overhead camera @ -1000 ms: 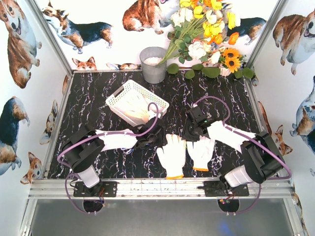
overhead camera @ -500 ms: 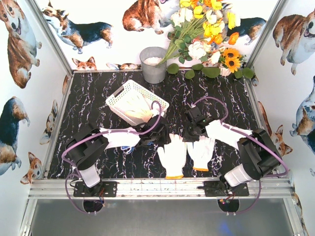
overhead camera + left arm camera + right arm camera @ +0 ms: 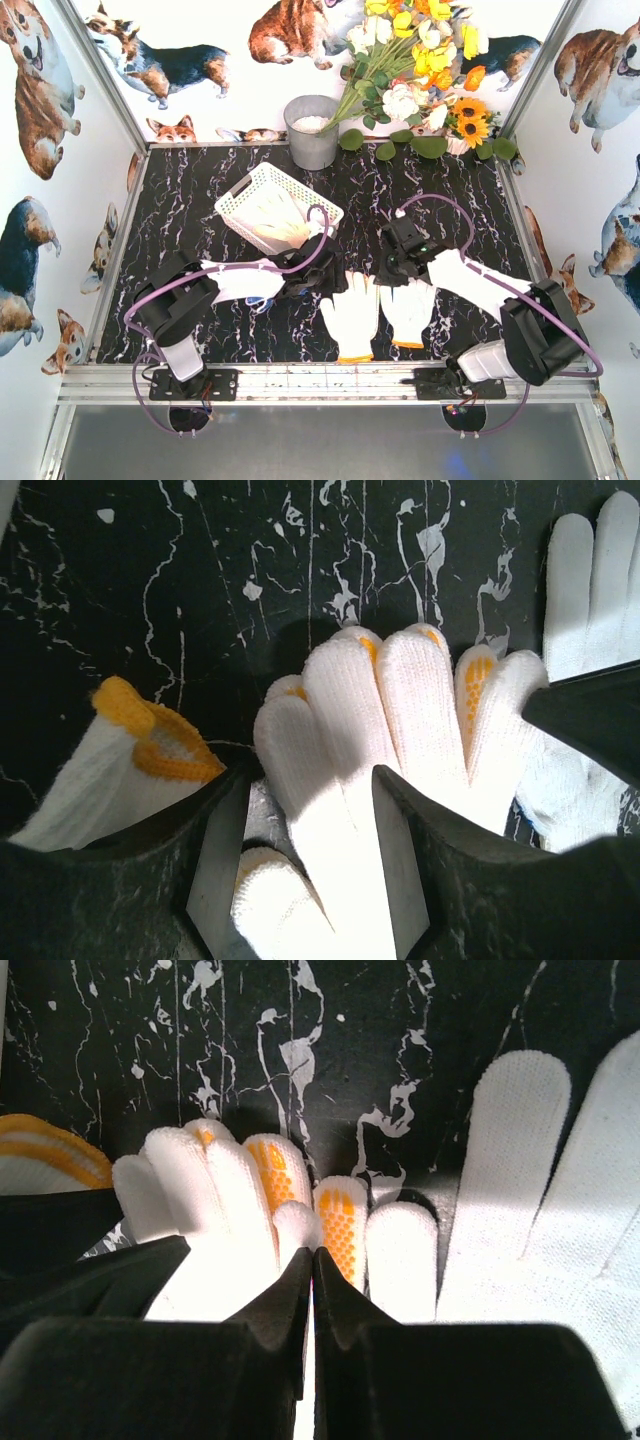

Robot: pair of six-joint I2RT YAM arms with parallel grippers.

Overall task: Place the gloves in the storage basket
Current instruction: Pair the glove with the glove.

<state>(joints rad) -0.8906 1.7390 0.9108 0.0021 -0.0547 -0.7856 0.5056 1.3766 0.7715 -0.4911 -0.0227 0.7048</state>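
Note:
Two white gloves lie side by side near the table's front, a left glove (image 3: 350,315) and a right glove (image 3: 408,310), cuffs toward me. The left glove (image 3: 400,710) has orange-dotted fingers. My left gripper (image 3: 335,278) (image 3: 310,780) stands open over them, with one glove finger lying between its jaws. My right gripper (image 3: 385,275) (image 3: 313,1252) is shut, and a white fingertip (image 3: 298,1222) of that dotted glove pokes out at its tips. The plain right glove (image 3: 540,1210) lies beside it. The white lattice storage basket (image 3: 240,197) sits at the back left with a glove (image 3: 272,215) inside.
A grey metal bucket (image 3: 312,130) and a bunch of flowers (image 3: 420,70) stand at the back. An orange-trimmed cuff (image 3: 150,735) lies just left of my left gripper. Metal frame posts and printed walls close in both sides.
My right gripper has closed onto a fingertip of the dotted glove. The left gripper shifted slightly to the same glove's fingers and its jaws have widened.

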